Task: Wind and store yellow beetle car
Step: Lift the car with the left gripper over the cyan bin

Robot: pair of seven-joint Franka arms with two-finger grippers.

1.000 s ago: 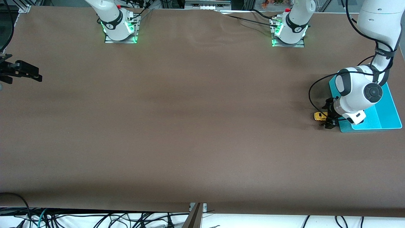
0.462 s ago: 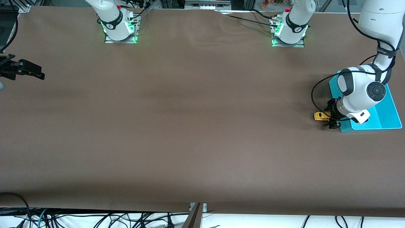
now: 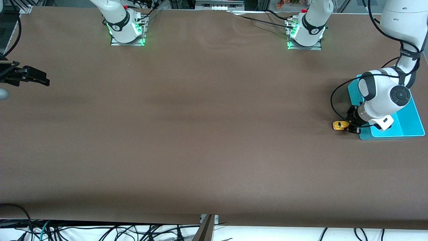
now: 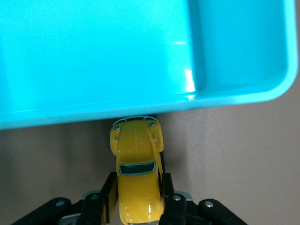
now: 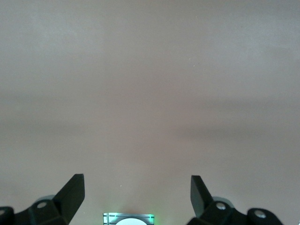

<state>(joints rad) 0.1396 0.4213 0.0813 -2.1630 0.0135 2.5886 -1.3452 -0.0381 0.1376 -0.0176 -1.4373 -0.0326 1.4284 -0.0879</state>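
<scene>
The yellow beetle car (image 3: 340, 125) rests on the brown table beside the teal bin (image 3: 409, 120), at the left arm's end of the table. My left gripper (image 3: 350, 126) is low over the table and shut on the car. In the left wrist view both black fingers (image 4: 165, 187) press the flanks of the yellow beetle car (image 4: 137, 164), whose rounded end points at the teal bin's (image 4: 93, 56) outer wall. My right gripper (image 3: 36, 77) waits at the right arm's end of the table. It stands open (image 5: 137, 187) with table and, at the view's bottom edge, a metal plate with a white part in view between its fingers.
The two arm bases (image 3: 126, 30) (image 3: 306, 31) stand on plates along the table edge farthest from the front camera. A black cable (image 3: 334, 97) loops from the left wrist beside the bin. Brown tabletop (image 3: 200, 117) spreads between the two grippers.
My left gripper's fingers have closed on the yellow car, and the wrist has shifted slightly toward the bin. The right gripper has drifted a little.
</scene>
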